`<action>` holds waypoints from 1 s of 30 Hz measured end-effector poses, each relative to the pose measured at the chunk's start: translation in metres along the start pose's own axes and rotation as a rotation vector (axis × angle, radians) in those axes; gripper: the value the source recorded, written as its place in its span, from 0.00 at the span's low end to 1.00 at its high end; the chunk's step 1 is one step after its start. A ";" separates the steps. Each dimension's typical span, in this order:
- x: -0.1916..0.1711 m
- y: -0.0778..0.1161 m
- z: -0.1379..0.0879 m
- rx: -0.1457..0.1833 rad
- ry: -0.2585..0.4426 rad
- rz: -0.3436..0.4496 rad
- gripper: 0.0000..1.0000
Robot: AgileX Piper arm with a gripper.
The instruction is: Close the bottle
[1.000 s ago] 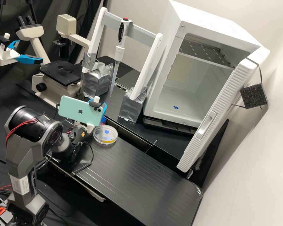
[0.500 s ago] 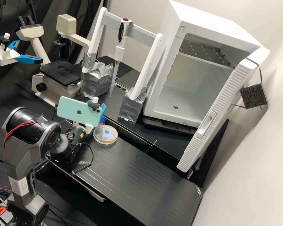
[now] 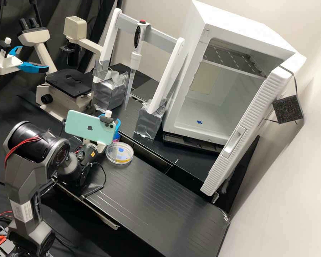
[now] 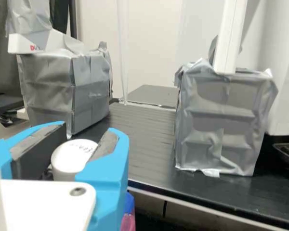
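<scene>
Left of the high view's centre, the blue-fingered pincer clasped a smooth, round white cap near a clear petri dish.

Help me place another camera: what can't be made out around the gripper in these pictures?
Wrist view: what lies under the white cap, hidden by the gripper.
Wrist view: the marking on the cap, too small to read.
Wrist view: the lower part of the pink item, cut off by the bottom edge.
High view: much of the gripper, hidden behind the phone.
</scene>
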 end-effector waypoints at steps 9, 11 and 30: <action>-0.009 0.008 -0.004 -0.007 0.010 0.027 1.00; -0.012 0.010 -0.004 -0.005 0.013 0.032 1.00; -0.074 0.030 -0.013 0.043 0.051 0.272 1.00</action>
